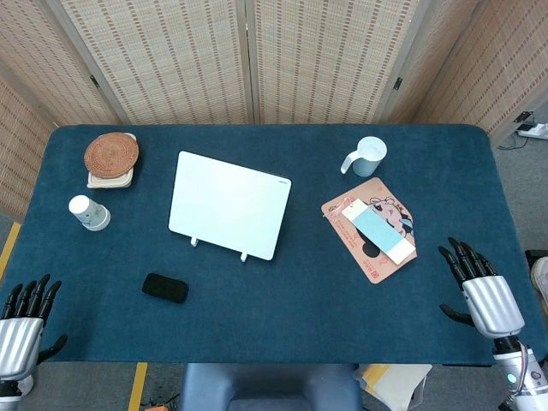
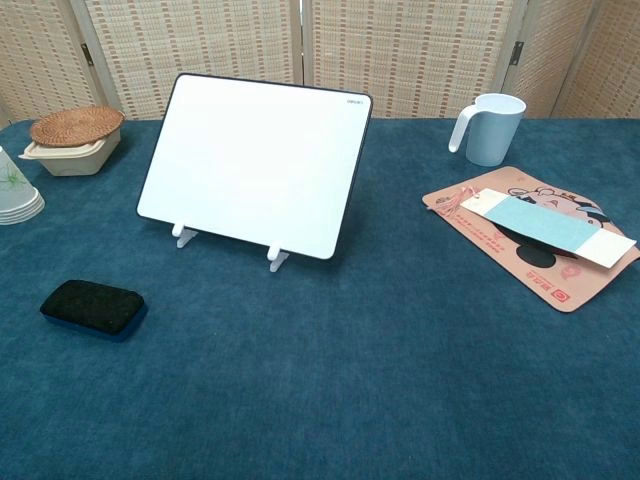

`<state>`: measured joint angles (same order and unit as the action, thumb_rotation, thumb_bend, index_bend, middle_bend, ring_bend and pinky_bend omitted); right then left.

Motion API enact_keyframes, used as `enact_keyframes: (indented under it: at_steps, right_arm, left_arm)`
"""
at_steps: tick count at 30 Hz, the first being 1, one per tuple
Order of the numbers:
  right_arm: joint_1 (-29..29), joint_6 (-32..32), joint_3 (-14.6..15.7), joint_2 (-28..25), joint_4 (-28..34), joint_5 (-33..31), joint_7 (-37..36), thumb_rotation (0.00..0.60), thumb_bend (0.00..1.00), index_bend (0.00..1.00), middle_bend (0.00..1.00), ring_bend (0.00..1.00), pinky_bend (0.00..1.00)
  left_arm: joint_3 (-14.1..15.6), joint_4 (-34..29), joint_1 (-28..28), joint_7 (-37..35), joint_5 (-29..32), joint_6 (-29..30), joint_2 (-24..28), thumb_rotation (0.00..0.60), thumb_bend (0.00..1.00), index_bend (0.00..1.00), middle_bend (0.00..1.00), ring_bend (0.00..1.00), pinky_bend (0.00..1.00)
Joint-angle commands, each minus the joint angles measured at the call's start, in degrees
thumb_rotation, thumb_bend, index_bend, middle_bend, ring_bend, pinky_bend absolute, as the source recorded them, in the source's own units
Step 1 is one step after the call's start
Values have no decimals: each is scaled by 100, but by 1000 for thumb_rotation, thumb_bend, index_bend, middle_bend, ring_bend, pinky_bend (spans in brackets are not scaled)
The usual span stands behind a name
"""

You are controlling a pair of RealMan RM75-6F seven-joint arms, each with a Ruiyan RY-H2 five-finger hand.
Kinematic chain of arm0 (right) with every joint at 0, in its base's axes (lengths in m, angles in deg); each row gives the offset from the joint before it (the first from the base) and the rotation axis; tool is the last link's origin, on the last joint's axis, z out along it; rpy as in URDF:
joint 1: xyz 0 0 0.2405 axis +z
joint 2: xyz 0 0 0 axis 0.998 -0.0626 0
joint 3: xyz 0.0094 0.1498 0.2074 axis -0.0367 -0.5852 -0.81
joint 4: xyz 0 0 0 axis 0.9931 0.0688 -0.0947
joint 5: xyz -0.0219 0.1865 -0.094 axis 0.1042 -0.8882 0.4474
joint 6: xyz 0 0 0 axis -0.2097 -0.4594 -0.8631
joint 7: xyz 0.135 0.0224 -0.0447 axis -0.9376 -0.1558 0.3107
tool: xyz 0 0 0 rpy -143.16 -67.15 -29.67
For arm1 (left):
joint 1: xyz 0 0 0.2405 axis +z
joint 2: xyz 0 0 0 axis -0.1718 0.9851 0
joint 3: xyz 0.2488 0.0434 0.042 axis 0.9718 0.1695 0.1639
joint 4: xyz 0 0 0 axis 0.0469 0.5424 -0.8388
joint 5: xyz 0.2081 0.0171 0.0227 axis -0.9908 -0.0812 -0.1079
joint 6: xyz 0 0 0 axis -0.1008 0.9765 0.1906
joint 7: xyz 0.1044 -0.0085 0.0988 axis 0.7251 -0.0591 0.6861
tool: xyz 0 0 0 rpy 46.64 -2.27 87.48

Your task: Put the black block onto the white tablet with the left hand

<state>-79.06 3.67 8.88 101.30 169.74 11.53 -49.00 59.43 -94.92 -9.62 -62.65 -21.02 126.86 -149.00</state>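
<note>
The black block [image 1: 165, 288] [image 2: 92, 307] lies flat on the blue tablecloth, near the front left. Behind it and to the right, the white tablet [image 1: 229, 204] [image 2: 254, 164] leans back on two small white feet. My left hand [image 1: 24, 319] hovers at the table's front left corner, fingers spread, holding nothing, well left of the block. At the front right edge my right hand [image 1: 482, 289] is also open and empty. Neither hand shows in the chest view.
A woven coaster on a beige box [image 1: 111, 158] [image 2: 76, 138] and a paper cup [image 1: 88, 212] [image 2: 14, 192] sit at the left. A pale blue mug [image 1: 367, 156] [image 2: 490, 128] and a pink card with a blue strip [image 1: 372, 228] [image 2: 535, 232] lie at the right.
</note>
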Motion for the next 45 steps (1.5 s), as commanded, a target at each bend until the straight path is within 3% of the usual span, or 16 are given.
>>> enact_keyframes:
  at_steps: [1, 7, 9, 10, 11, 13, 14, 16, 19, 26, 33, 37, 45]
  right_arm:
    - [-4, 18, 2, -1, -1, 14, -11, 600, 158, 0, 0, 0, 147]
    - [3, 19, 1, 2, -19, 25, -30, 600, 157, 0, 0, 0, 147]
    - [-3, 29, 3, 0, -23, 28, -35, 600, 157, 0, 0, 0, 148]
    - [-9, 42, 4, -4, -23, 30, -43, 600, 157, 0, 0, 0, 147]
    - [-19, 66, 3, -11, -19, 35, -60, 600, 157, 0, 0, 0, 147]
    - [-29, 103, -3, -17, -19, 48, -87, 600, 157, 0, 0, 0, 147]
    - [-29, 115, -6, -19, -19, 57, -108, 600, 157, 0, 0, 0, 148]
    - [-20, 104, -13, -20, -29, 51, -135, 600, 157, 0, 0, 0, 148]
    - [23, 1, -36, -19, -47, -21, -160, 600, 158, 0, 0, 0, 149]
    - [80, -4, -71, 5, -136, 7, -308, 600, 157, 0, 0, 0, 150]
    - [111, -37, -119, -24, -226, -71, -542, 600, 157, 0, 0, 0, 151]
    - [104, 0, -103, -37, -241, -33, -603, 600, 157, 0, 0, 0, 151]
    - [87, 41, -78, -48, -235, 5, -618, 600, 157, 0, 0, 0, 153]
  left_arm:
    - [6, 5, -4, 8, -3, -12, -3, 600, 229, 0, 14, 0, 0]
    - [9, 52, -20, -77, -142, 73, -7, 600, 228, 0, 21, 0, 0]
    - [-5, 132, -32, -151, -257, 169, -33, 600, 228, 0, 115, 48, 56]
    - [-23, 193, -38, -172, -325, 242, -57, 600, 228, 0, 279, 170, 196]
    - [-5, 270, -53, -271, -435, 293, -89, 600, 228, 0, 522, 379, 415]
    - [126, 281, -113, -611, -598, 180, -44, 600, 228, 1, 911, 780, 806]
    - [160, 333, -162, -839, -733, 192, -39, 600, 228, 10, 995, 921, 932]
    - [106, 529, -212, -970, -841, 294, -157, 600, 228, 42, 1000, 989, 994]
    - [108, 650, -371, -868, -905, 66, -280, 600, 229, 115, 1000, 1000, 1000]
    - [5, -217, -1026, -376, -609, -1182, -95, 600, 232, 173, 1000, 1000, 1000]
    - [-294, -660, -1837, -271, 476, -2840, 48, 600, 236, 217, 1000, 1000, 1000]
    - [-447, -791, -2135, -89, 908, -3253, 18, 600, 242, 224, 1000, 1000, 1000]
    - [-496, -512, -2477, -23, 1114, -3524, -324, 600, 260, 279, 1000, 1000, 1000]
